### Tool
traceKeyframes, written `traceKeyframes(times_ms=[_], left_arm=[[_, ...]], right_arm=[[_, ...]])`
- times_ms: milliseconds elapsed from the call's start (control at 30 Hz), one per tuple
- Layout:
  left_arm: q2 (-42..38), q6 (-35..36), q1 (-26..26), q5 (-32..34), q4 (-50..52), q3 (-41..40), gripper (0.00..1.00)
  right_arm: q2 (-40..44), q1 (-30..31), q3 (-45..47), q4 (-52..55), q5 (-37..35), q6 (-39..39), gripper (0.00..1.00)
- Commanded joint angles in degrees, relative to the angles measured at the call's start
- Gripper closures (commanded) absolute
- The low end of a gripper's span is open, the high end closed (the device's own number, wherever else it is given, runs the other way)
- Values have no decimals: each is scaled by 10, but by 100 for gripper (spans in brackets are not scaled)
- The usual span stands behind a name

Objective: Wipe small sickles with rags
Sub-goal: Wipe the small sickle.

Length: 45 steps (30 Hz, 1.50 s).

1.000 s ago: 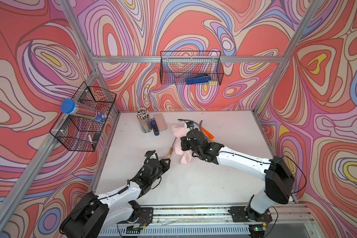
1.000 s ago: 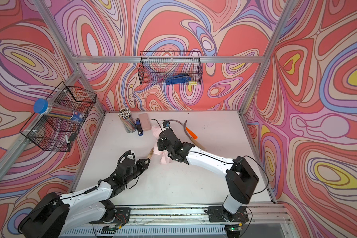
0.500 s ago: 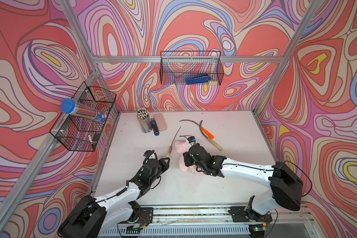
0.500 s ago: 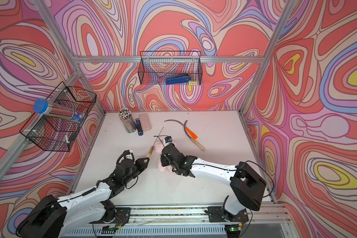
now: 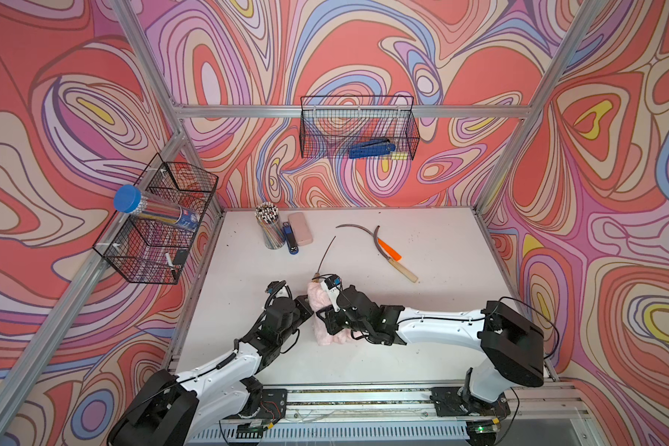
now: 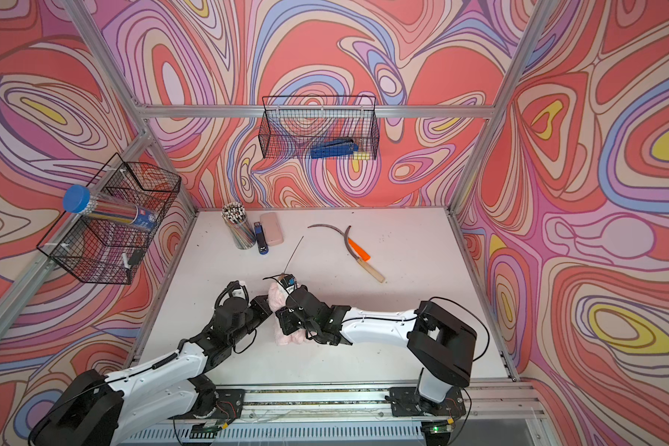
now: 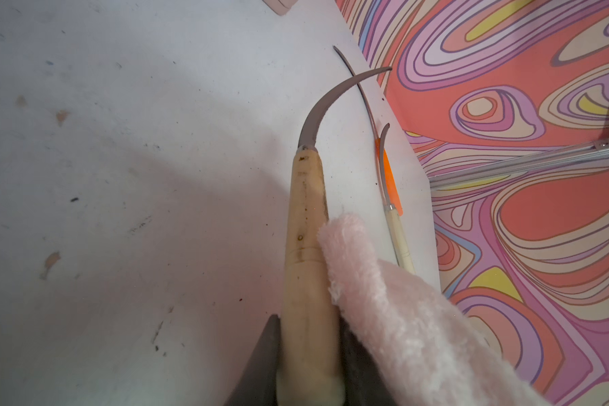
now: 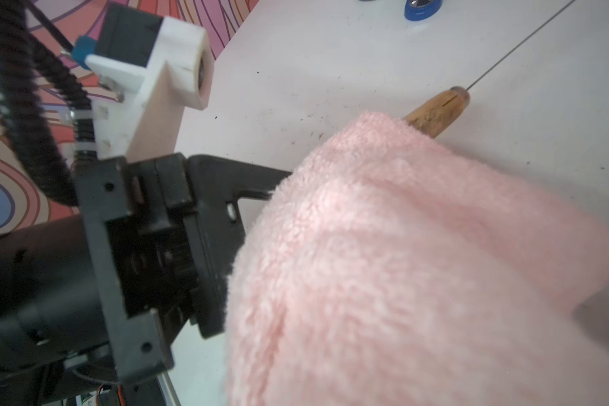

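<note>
My left gripper (image 7: 310, 355) is shut on the pale wooden handle of a small sickle (image 7: 305, 225). Its curved grey blade (image 7: 317, 109) points away over the table. In both top views that blade shows edge-on as a thin line (image 5: 327, 253) (image 6: 293, 251). The fluffy pink rag (image 5: 319, 305) (image 6: 277, 299) (image 8: 419, 263) drapes over the handle right against my left gripper (image 5: 306, 305) (image 6: 265, 305). My right gripper (image 5: 325, 320) (image 6: 283, 320) is shut on the rag, and its fingers are buried in it. Two more sickles lie crossed at the back, one with an orange handle (image 5: 389, 249) (image 7: 389, 175), one wooden (image 5: 402, 270) (image 7: 399, 242).
At the back left stand a pencil cup (image 5: 269, 228), a blue stapler (image 5: 291, 241) and a smooth pink case (image 5: 300, 228). Wire baskets hang on the back wall (image 5: 358, 127) and the left wall (image 5: 159, 220), the latter holding a blue-capped tube (image 5: 151, 208).
My right gripper has dragged the rag back along the held sickle, from over the blade down onto the handle beside my left gripper. The left arm has barely moved.
</note>
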State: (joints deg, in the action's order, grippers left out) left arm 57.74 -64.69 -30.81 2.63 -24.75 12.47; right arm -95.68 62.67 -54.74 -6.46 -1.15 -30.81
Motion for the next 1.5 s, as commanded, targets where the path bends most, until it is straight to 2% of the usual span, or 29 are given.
traceKeyframes(times_ms=[0, 67, 167, 367, 633, 867, 1200, 1467], left_arm=[[-31, -4, 29, -2, 5, -12, 100], [-49, -12, 50, -7, 10, -23, 100], [-68, -15, 55, 0, 17, -31, 100], [-94, -9, 64, -11, 28, -30, 100], [-96, -1, 65, -23, 30, -26, 100], [-68, -1, 66, -24, 28, -21, 100], [-74, -6, 66, -82, 1, -26, 100], [-42, -12, 66, -127, -41, -25, 100]], right_arm=[[-23, 9, -3, -7, 4, -2, 100], [-33, 9, -6, -2, -17, 0, 100], [-46, 9, -20, -6, -28, 17, 100], [-99, 10, -53, -42, 29, 40, 100], [-105, 12, -53, -111, 109, 53, 100], [-63, 12, 4, -176, 91, 49, 100], [-116, 9, -34, -211, 74, 43, 100], [-153, -26, -63, -208, 75, 0, 100]])
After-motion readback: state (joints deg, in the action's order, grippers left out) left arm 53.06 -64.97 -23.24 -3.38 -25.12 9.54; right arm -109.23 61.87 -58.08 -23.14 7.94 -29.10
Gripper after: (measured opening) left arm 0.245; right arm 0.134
